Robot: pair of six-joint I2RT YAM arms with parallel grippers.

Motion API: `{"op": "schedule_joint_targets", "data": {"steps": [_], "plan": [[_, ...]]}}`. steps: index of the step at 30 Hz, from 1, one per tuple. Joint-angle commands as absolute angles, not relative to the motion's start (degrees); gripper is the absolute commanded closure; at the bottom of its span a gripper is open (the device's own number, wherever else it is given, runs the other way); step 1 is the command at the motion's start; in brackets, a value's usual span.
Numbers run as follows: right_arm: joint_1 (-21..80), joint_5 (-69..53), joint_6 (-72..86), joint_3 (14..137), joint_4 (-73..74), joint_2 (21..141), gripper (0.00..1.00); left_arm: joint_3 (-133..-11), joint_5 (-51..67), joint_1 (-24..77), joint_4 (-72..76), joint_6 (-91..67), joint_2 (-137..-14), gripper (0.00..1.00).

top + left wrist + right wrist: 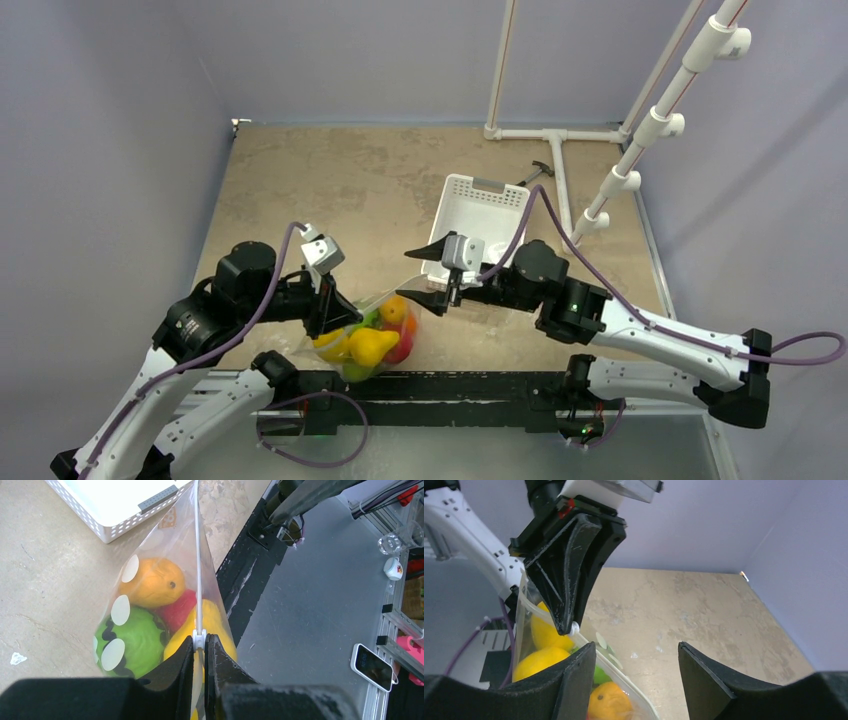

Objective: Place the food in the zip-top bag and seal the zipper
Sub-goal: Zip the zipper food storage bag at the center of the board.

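Observation:
The zip-top bag (372, 302) hangs just above the table's near edge with the food (372, 343) inside. In the left wrist view an orange fruit (150, 582), a dark-striped green one (132, 640), a red piece (175, 611) and a yellow one (212, 622) show through the plastic. My left gripper (199, 640) is shut on the zipper (198, 565) at its white slider, with the strip running straight away from the fingers. My right gripper (636, 652) stands open beside the bag's other end, its left finger against the bag wall and the bag's edge between the fingers.
The white slotted basket (480, 215) sits right behind the right gripper, close to the bag. A white pipe frame (560, 135) stands at the back right. The black base rail (450, 385) runs along the near edge, below the bag.

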State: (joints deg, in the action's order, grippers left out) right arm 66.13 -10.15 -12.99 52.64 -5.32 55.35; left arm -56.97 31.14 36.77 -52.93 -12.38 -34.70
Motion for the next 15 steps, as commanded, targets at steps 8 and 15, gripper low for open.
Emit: {"op": "schedule_joint_targets", "data": {"steps": [8,15], "plan": [[66.01,-18.32,-24.64,62.83,6.65,65.06,0.36,-60.25,34.14,36.79,-51.05,-11.38,-35.42,1.00],[66.01,-22.27,-26.45,65.39,8.97,70.42,0.39,-60.90,34.34,36.77,-51.11,-11.26,-35.55,1.00]]}}
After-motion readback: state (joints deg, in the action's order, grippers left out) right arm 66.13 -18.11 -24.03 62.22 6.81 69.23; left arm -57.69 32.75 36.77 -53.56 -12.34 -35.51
